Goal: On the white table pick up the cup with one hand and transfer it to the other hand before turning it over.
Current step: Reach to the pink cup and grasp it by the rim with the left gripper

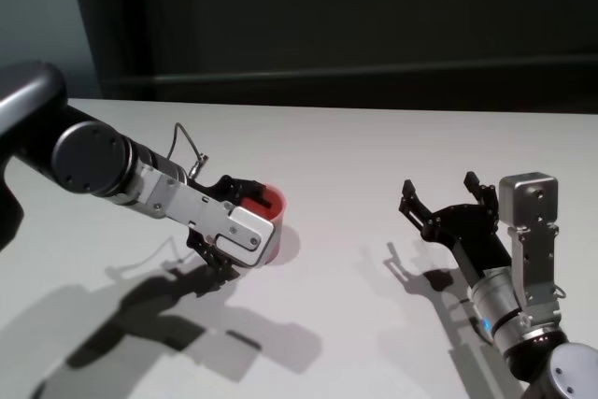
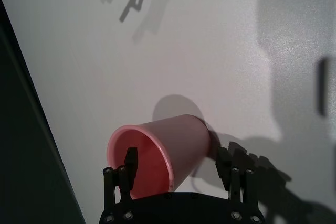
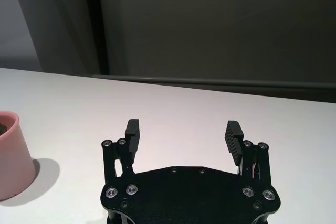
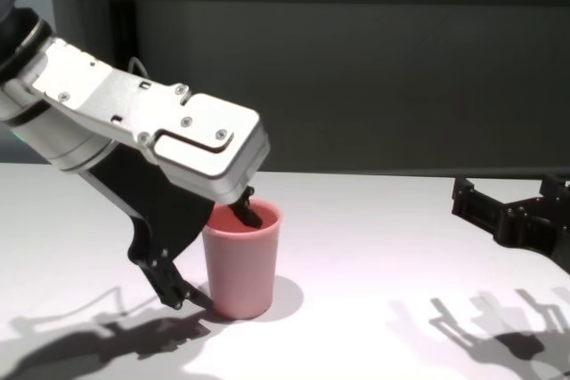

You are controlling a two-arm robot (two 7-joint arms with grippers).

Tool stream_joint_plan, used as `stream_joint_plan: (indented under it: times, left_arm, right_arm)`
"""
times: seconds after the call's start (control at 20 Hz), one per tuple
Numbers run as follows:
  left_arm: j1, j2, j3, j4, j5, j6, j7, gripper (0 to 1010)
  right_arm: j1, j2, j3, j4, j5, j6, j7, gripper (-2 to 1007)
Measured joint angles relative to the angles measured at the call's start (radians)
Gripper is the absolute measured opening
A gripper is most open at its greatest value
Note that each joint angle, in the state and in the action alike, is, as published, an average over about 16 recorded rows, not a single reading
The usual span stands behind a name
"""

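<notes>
The cup point(image 4: 240, 260) stood upright on the white table point(image 1: 374, 165), the spread left gripper point(image 4: 214, 255) straddling its wall, while the right gripper point(image 1: 447, 203) hung spread apart.

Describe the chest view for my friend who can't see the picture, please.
A pink cup stands upright on a white table, with the robot's left claw lowered over it: one finger dips inside the rim and the other reaches down outside the cup's wall, not yet closed. The right claw hovers open at the far right, over the white table.
</notes>
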Motion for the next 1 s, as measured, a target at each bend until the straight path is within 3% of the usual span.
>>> stream_joint_plan:
  times: [0.4, 1.0]
  left_arm:
    - [-0.008, 0.002, 0.015, 0.012, -0.004, -0.007, 0.022, 779]
    - [-0.018, 0.012, 0.028, 0.016, -0.032, -0.009, 0.042, 355]
  right_arm:
    - [0.000, 0.000, 0.000, 0.000, 0.000, 0.000, 0.000, 1002]
    - [0.000, 0.000, 0.000, 0.000, 0.000, 0.000, 0.000, 1002]
